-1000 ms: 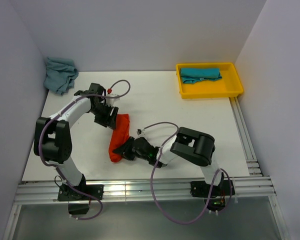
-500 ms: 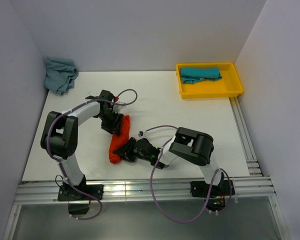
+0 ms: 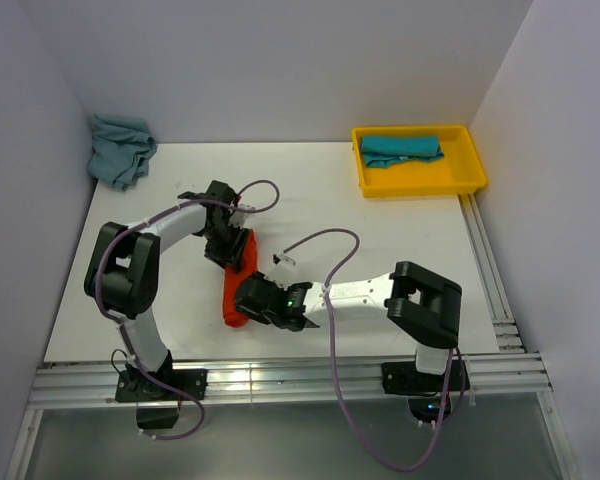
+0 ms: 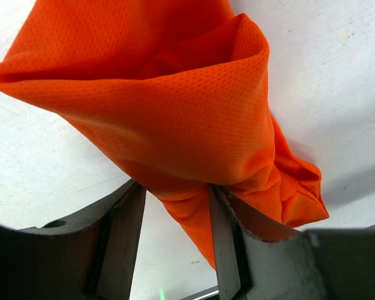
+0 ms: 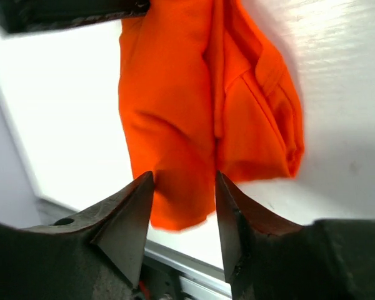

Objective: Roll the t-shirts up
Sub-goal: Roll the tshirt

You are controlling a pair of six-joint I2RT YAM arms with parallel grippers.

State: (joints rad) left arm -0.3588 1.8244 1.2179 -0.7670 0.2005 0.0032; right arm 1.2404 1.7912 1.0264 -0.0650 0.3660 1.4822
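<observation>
An orange t-shirt (image 3: 237, 283), gathered into a narrow, loosely bunched strip, lies left of centre on the white table (image 3: 380, 230), running from far to near. My left gripper (image 3: 230, 250) sits on its far end; in the left wrist view a thick fold of the mesh cloth (image 4: 175, 112) fills the gap between the two fingers, so I read it as pinched there. My right gripper (image 3: 252, 302) lies low at the near end; in its wrist view the jaws stand apart on either side of the cloth's tip (image 5: 187, 106), and I cannot tell whether they press it or merely straddle it. A crumpled grey-blue t-shirt (image 3: 120, 148) waits in the far left corner, and a teal t-shirt (image 3: 401, 149) lies bundled in a yellow tray (image 3: 470, 178) at the far right. I judge this the rolling step on the orange shirt, not yet finished: the bundle looks slack. Next I need one end anchored while the other is turned over along the strip, keeping the slippery cloth tight.
</observation>
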